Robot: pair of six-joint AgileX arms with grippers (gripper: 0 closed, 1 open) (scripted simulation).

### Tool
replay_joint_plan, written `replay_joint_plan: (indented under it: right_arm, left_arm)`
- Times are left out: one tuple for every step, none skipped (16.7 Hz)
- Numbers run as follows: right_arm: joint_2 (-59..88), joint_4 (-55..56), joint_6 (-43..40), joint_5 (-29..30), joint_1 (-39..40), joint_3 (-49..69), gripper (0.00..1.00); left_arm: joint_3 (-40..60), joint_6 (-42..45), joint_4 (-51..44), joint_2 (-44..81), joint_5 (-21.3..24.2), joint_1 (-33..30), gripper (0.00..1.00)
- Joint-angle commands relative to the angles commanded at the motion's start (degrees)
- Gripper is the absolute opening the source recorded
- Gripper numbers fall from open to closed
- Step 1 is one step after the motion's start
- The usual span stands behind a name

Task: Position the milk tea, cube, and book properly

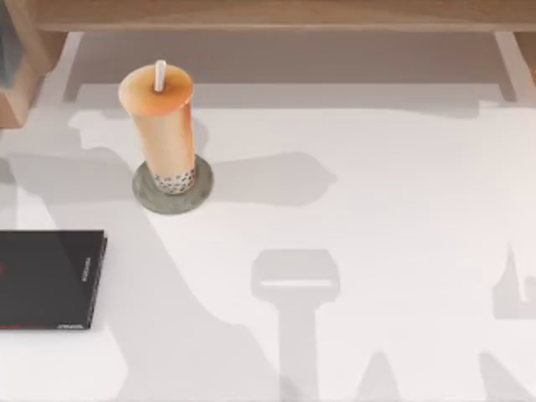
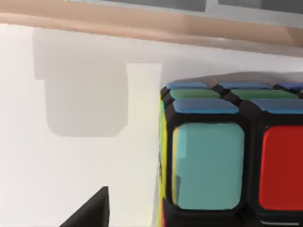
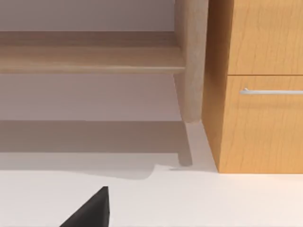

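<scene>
Left claw: a dark finger (image 2: 87, 210) juts into the left wrist view close to the cube (image 2: 232, 151), a colour-tiled puzzle cube with blue, green, teal, red and yellow stickers on a black body; whether the claw is wide or narrow cannot be told, and it is not touching the cube in what shows. The cube sits on the white desk (image 2: 71, 161), near a wooden rail (image 2: 142, 28) behind it. Right claw: a dark finger (image 3: 90, 210) shows in the right wrist view over the white desk, facing a wooden cabinet (image 3: 255, 123) with a drawer handle (image 3: 272, 91) and a wooden shelf leg (image 3: 191, 61); its opening cannot be told either. In the top view the milk tea (image 1: 163, 126) stands upright on a round grey coaster (image 1: 172, 186), toward the desk's far left corner, white straw (image 1: 159, 75) poking up through the lid, dark pearls at the base. A thin black book (image 1: 46, 279) lies flat at the desk's left edge, nearer than the cup and apart from it. Wooden shelf frame (image 1: 268, 12) runs along the far edge.
</scene>
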Motion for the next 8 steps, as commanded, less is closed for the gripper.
replay_joint_plan:
  right_arm:
    - [0.0,0.0,0.0,0.0,0.0,0.0,1.0]
    - [0.0,0.0,0.0,0.0,0.0,0.0,1.0]
    - [0.0,0.0,0.0,0.0,0.0,0.0,1.0]
    - [0.0,0.0,0.0,0.0,0.0,0.0,1.0]
    - [0.0,0.0,0.0,0.0,0.0,0.0,1.0]
    - [0.0,0.0,0.0,0.0,0.0,0.0,1.0]
    - [0.0,0.0,0.0,0.0,0.0,0.0,1.0]
    - [0.0,0.0,0.0,0.0,0.0,0.0,1.0]
  left_arm:
    - [0.0,0.0,0.0,0.0,0.0,0.0,0.92]
    - [0.0,0.0,0.0,0.0,0.0,0.0,0.85]
    - [0.0,0.0,0.0,0.0,0.0,0.0,0.77]
    - [0.0,0.0,0.0,0.0,0.0,0.0,0.7]
    - [0.0,0.0,0.0,0.0,0.0,0.0,0.62]
    - [0.0,0.0,0.0,0.0,0.0,0.0,0.55]
    - [0.0,0.0,0.0,0.0,0.0,0.0,0.47]
    - [0.0,0.0,0.0,0.0,0.0,0.0,0.4]
